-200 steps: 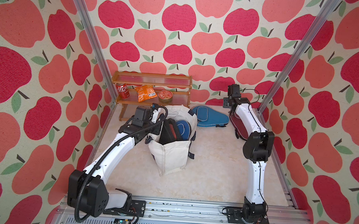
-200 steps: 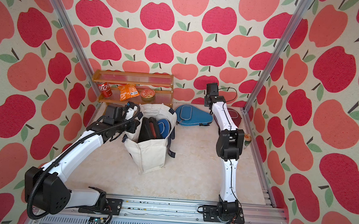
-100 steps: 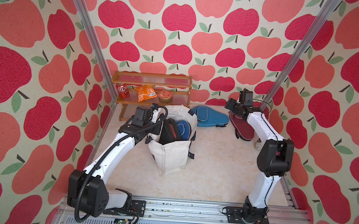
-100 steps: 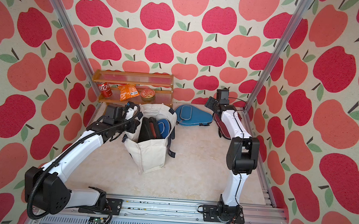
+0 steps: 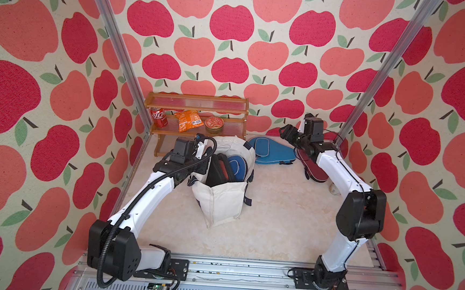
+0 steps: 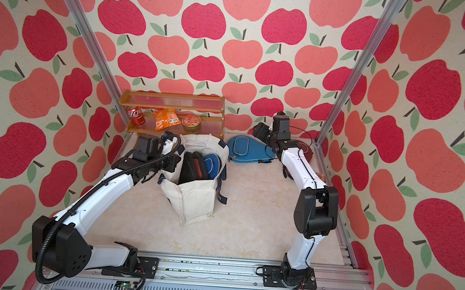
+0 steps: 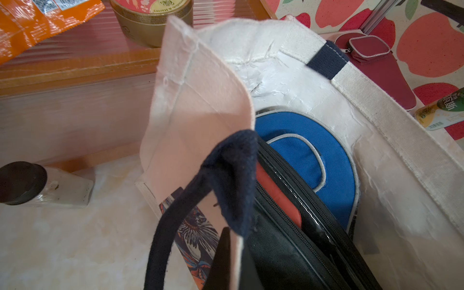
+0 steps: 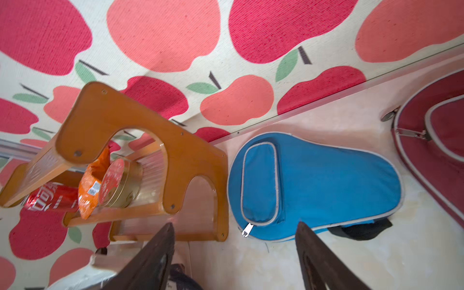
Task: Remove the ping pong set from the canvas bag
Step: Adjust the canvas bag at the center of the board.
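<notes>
1. Left wrist view: the left end effector (image 7: 229, 251) is pinched on the rim of the canvas bag (image 7: 200, 100), beside its navy handle (image 7: 231, 175); the ping pong set (image 7: 288, 226) stands inside the bag.
2. Hold that rim taut for a wide mouth.
3. The right end effector (image 5: 286, 132), spread and empty, hovers beyond the bag, arm outstretched; it should enter vertically.
</notes>
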Controlling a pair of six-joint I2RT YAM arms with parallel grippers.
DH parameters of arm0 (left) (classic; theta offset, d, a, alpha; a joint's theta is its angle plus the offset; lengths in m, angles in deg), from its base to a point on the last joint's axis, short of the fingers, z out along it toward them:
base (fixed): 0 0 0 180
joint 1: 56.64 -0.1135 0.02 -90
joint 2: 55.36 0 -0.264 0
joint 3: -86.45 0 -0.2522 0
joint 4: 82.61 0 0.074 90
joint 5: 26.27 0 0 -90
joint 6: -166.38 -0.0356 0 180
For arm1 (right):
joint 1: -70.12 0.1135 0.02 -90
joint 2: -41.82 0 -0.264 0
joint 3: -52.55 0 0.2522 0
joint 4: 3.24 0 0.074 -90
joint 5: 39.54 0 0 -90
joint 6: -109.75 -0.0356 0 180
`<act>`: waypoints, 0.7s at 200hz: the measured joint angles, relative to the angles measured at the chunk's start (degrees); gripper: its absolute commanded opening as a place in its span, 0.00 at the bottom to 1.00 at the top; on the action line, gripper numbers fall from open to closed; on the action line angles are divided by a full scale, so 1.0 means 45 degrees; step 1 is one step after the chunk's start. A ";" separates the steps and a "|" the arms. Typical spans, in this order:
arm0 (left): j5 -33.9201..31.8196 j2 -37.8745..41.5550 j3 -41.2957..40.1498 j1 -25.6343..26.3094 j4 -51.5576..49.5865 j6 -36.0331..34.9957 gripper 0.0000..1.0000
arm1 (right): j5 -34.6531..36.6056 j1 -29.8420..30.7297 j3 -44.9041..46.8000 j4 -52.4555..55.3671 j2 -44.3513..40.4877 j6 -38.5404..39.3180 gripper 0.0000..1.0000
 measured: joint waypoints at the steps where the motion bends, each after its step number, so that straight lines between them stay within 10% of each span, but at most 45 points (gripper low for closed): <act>1: 0.0000 0.0000 0.0000 0.0000 0.0000 0.0000 0.00 | 0.0000 0.0019 0.0015 0.0019 -0.0019 0.0000 0.77; 140: -0.0010 0.0165 0.0000 -0.0024 -0.0092 0.0000 0.00 | 0.0486 0.4167 0.3279 0.1316 -0.2696 0.0539 0.73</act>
